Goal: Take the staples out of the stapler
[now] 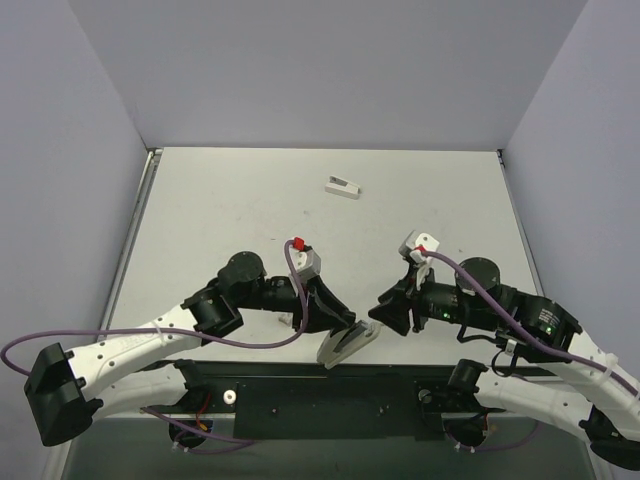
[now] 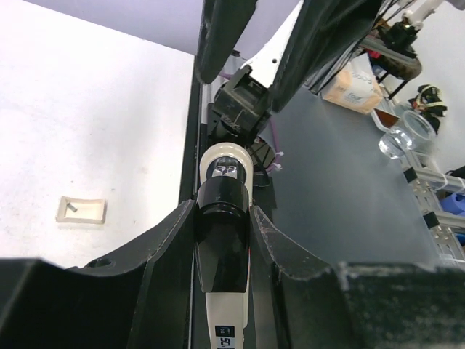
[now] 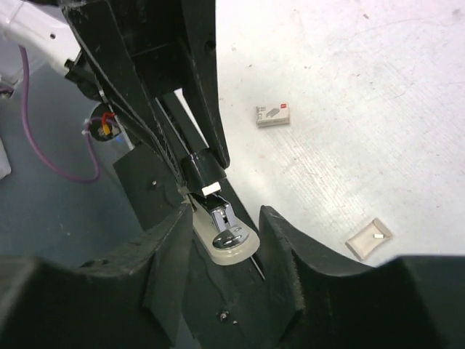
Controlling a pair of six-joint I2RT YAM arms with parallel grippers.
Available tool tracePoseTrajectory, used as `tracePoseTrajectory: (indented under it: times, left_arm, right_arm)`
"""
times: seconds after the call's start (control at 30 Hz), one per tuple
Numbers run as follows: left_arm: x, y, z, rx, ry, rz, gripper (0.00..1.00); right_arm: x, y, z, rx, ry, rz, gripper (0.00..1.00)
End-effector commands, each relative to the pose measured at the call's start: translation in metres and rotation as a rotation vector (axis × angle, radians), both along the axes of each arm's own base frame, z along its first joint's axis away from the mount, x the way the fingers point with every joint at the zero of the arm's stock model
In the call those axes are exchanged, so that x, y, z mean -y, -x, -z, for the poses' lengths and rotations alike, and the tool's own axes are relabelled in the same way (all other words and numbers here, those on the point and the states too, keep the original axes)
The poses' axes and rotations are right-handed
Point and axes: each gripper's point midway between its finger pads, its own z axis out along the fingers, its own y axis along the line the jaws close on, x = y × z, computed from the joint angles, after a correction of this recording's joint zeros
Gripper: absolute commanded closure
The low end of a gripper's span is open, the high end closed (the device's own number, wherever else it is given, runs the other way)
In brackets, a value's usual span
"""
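Black-and-white stapler [image 1: 349, 343] is hovering at the near edge of the table [image 1: 250, 190]; I am clamping its body in my left gripper [image 2: 224, 213]. Its long axis is pointing right, toward my right gripper [image 3: 225, 215], which is standing spread either side of the rounded nose, contact unclear.

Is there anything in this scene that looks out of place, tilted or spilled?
Nothing looks spilled or broken. Only the stapler looks unusual: the left gripper holds it tilted at the near edge of the table, partly above the black base strip rather than the white surface.
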Motion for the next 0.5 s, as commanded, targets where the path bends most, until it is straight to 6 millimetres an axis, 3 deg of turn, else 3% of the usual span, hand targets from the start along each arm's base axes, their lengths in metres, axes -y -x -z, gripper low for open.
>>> tracePoseTrajectory:
  times: [0.0,0.1,0.13,0.33,0.47]
  left_arm:
    - [0.006,-0.015,-0.041,0.095,0.079,-0.078,1.00]
    - [0.007,-0.021,-0.040,0.104,0.063,-0.119,1.00]
    - [0.008,-0.026,-0.039,0.108,0.058,-0.148,1.00]
    - [0.012,-0.040,-0.033,0.118,0.032,-0.230,1.00]
    - [0.013,-0.048,-0.029,0.118,0.031,-0.273,1.00]
  right_arm:
    - [0.000,-0.018,-0.015,-0.015,-0.033,0.132,0.72]
    - [-0.006,-0.024,-0.010,-0.069,-0.058,0.188,0.88]
    - [-0.005,-0.028,-0.009,-0.078,-0.061,0.221,0.99]
    - [-0.007,-0.044,0.006,-0.153,-0.143,0.374,1.00]
    - [-0.006,-0.054,0.025,-0.210,-0.160,0.478,1.00]
